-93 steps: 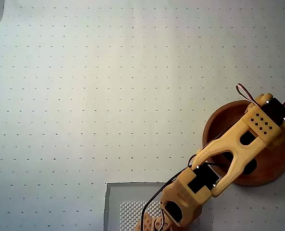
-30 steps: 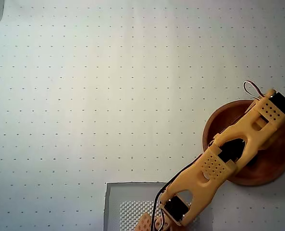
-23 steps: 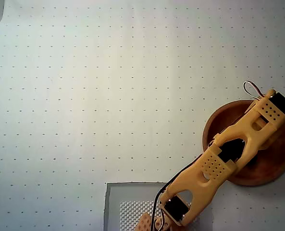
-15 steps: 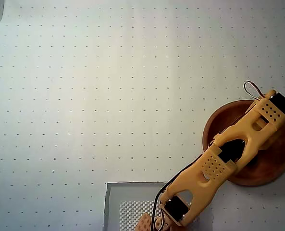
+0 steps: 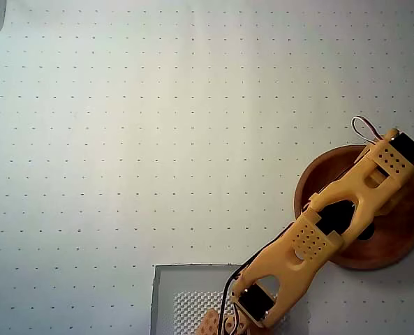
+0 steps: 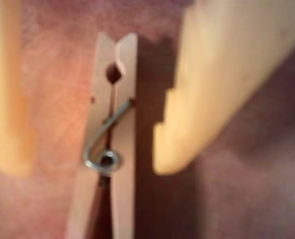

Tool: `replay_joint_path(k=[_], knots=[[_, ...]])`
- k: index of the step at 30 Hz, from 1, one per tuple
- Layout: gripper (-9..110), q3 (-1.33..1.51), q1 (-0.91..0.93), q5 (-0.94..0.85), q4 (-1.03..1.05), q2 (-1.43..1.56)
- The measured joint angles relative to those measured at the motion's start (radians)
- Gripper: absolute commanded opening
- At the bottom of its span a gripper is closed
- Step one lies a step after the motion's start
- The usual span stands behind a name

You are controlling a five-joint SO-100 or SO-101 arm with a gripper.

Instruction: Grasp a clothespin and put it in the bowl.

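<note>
One clothespin lies on the reddish floor of the bowl, seen close in the wrist view. Gripper fingers stand apart on either side of the pin, neither touching it as far as the blurry picture shows. Overhead, the arm reaches over the bowl and hides the pin. Step in hand: release looks done, pin delivered. Next move calls for lifting straight up clear of the bowl's rim without catching the pin.

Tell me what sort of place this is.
Likely a hobby robotics test bench: a yellow 3D-printed arm on a white dotted mat, with a wooden bowl and a clothespin as props.
</note>
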Motion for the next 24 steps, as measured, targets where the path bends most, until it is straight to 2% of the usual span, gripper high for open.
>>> replay_joint_path(k=[5,14,24], knots=[[14,0.0,0.0,0.0,0.0,0.015],[-4,0.0,-0.018,0.0,0.0,0.233],[-3,0.0,-0.173,0.046,0.0,0.523]])
